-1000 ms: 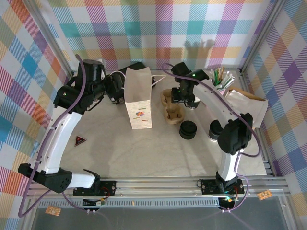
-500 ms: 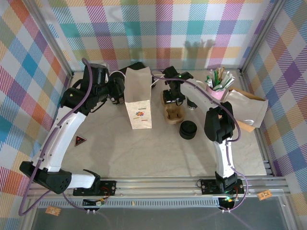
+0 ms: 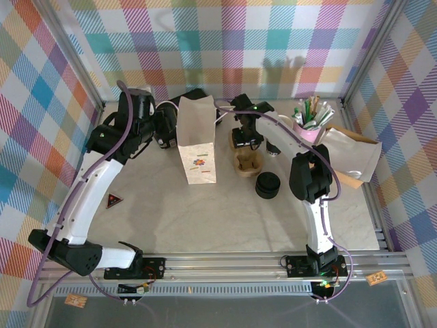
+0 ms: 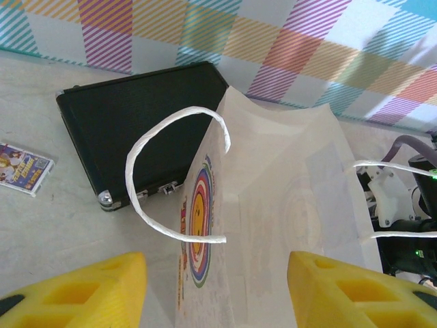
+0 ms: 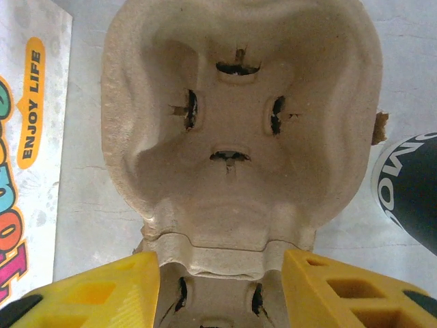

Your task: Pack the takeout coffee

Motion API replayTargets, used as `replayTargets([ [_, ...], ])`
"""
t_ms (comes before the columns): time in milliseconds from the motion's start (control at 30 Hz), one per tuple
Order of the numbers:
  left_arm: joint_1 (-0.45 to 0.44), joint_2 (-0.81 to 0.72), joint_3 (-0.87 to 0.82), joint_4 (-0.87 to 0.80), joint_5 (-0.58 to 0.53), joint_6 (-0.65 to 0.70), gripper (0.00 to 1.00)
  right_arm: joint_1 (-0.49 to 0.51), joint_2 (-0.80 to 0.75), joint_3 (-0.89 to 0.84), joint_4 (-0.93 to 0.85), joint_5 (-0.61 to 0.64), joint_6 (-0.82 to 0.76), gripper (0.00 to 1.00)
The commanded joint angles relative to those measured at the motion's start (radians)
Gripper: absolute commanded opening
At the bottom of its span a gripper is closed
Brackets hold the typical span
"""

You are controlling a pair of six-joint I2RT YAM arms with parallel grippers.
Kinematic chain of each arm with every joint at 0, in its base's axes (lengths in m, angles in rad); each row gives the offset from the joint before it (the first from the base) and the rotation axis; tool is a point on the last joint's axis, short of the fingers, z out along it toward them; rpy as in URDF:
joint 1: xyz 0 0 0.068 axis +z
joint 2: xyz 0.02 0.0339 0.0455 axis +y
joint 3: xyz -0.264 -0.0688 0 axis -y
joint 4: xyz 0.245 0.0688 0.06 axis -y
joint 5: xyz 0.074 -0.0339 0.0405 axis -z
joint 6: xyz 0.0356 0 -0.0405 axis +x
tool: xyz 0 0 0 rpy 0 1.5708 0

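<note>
The takeout coffee (image 3: 272,146) stands just right of a brown pulp cup carrier (image 3: 247,161); its black band with white lettering (image 5: 408,191) shows at the right edge of the right wrist view. My right gripper (image 5: 222,290) is open above the carrier (image 5: 239,123), its yellow fingers on either side of the carrier's narrow middle. A white paper bag (image 3: 196,140) stands upright left of the carrier. My left gripper (image 4: 218,294) is open left of the bag, short of it, facing its open top (image 4: 287,178).
A low stack of black lids (image 3: 268,184) sits in front of the carrier. A pink cup of sticks and straws (image 3: 311,119) and a flat brown bag (image 3: 351,157) are at the right. A black case (image 4: 136,130) lies behind the white bag. A red triangle (image 3: 113,200) lies left.
My right gripper has come lower over the carrier and has stayed there. The left gripper has edged slightly toward the bag.
</note>
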Motion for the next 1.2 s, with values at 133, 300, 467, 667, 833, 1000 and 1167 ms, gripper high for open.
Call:
replayTargets([
  [133, 0.007, 0.04, 0.024, 0.045, -0.003, 0.041, 0.57, 0.004, 0.03, 0.048, -0.055, 0.007, 0.031, 0.49],
  [300, 0.007, 0.052, 0.025, 0.045, 0.002, 0.055, 0.57, 0.003, 0.038, 0.048, -0.066, 0.012, 0.039, 0.47],
  [467, 0.007, 0.058, 0.027, 0.048, 0.002, 0.066, 0.57, 0.001, 0.049, 0.05, -0.071, 0.008, 0.053, 0.46],
  [667, 0.007, 0.07, 0.045, 0.046, 0.008, 0.079, 0.57, 0.0, 0.065, 0.055, -0.076, 0.001, 0.065, 0.46],
  [833, 0.007, 0.079, 0.045, 0.046, 0.013, 0.08, 0.57, 0.0, 0.078, 0.07, -0.084, 0.005, 0.064, 0.46],
  [1000, 0.007, 0.088, 0.045, 0.051, 0.021, 0.078, 0.57, -0.002, 0.101, 0.095, -0.098, 0.01, 0.062, 0.46],
  [1167, 0.007, 0.084, 0.044, 0.054, 0.019, 0.078, 0.57, -0.003, 0.113, 0.109, -0.106, 0.012, 0.071, 0.44],
])
